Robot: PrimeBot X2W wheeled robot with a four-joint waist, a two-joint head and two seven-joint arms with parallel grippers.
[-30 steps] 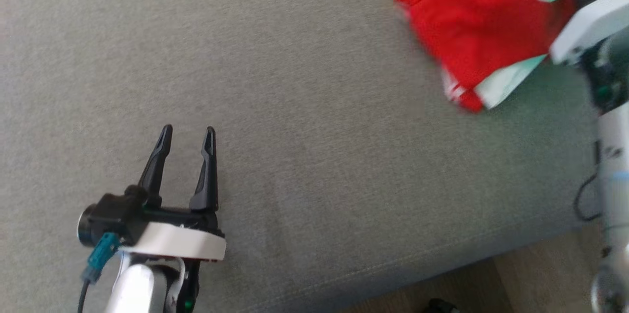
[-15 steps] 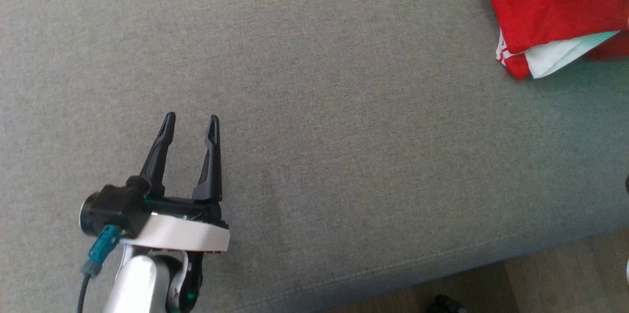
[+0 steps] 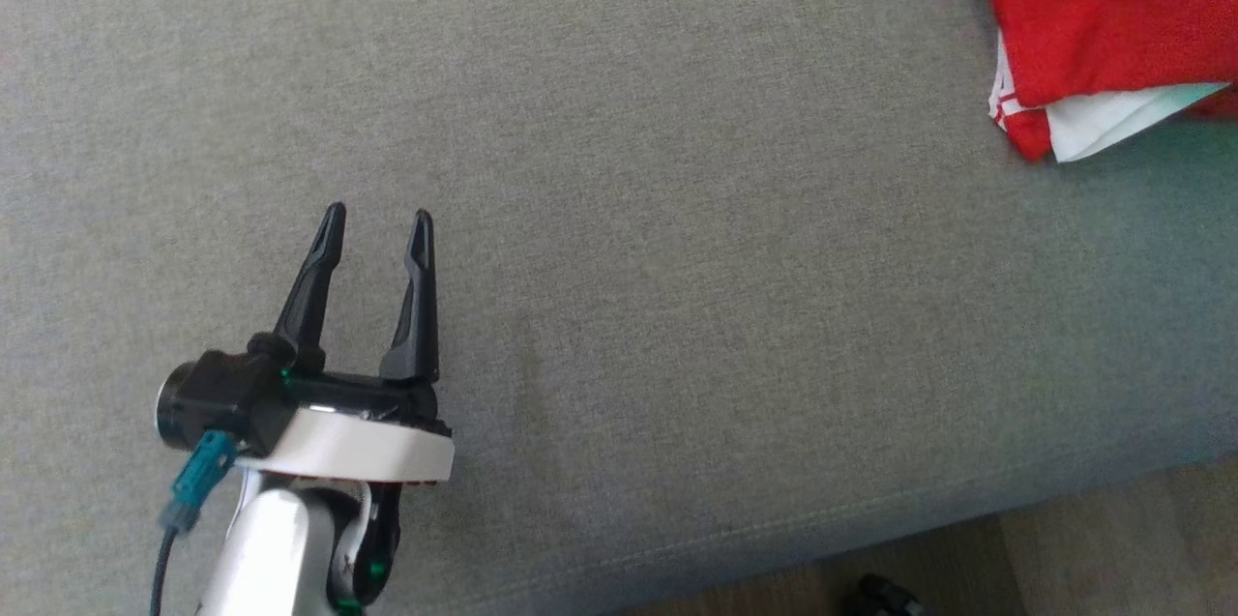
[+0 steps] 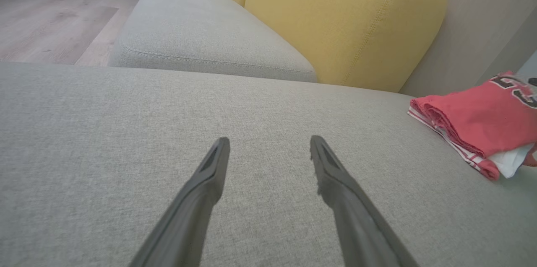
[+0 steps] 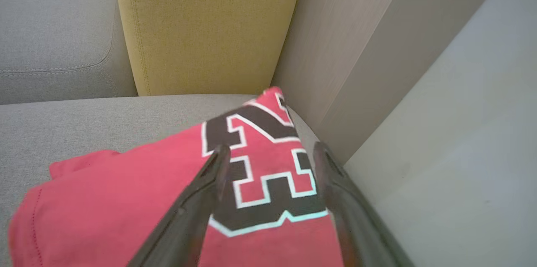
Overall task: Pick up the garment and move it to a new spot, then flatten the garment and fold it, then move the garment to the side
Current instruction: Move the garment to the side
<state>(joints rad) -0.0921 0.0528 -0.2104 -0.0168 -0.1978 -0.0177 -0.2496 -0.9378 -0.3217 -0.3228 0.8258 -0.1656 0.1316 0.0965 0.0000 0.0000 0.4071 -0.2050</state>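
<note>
At the far right end of the grey couch seat [image 3: 677,258], by the yellow cushion [image 5: 201,28] & the wall panel [image 5: 344,70], the red shirt [image 3: 1103,16] lay folded in a thick bundle, w/ a white layer poking out at its near edge. The right gripper [image 5: 270,147] hung over the black number print, fingers spread apart, nothing between them. Whether the tips touched the cloth I couldn't tell. The left gripper [image 3: 377,212] sat well apart from the shirt, over bare seat, fingers also spread wide, empty.

Handling, as a judgement: light, soft, limp fabric, prob. a bit slick, so no stiffness to rely on & the layers likely to slide over each other. A pinch on the top layer alone would prob. peel the fold open. Better to take the thick folded edge facing the left gripper, thru all layers, or both ends w/ two grippers. Not fragile. Main risk is the stack coming undone or bunching vs. the wall.
</note>
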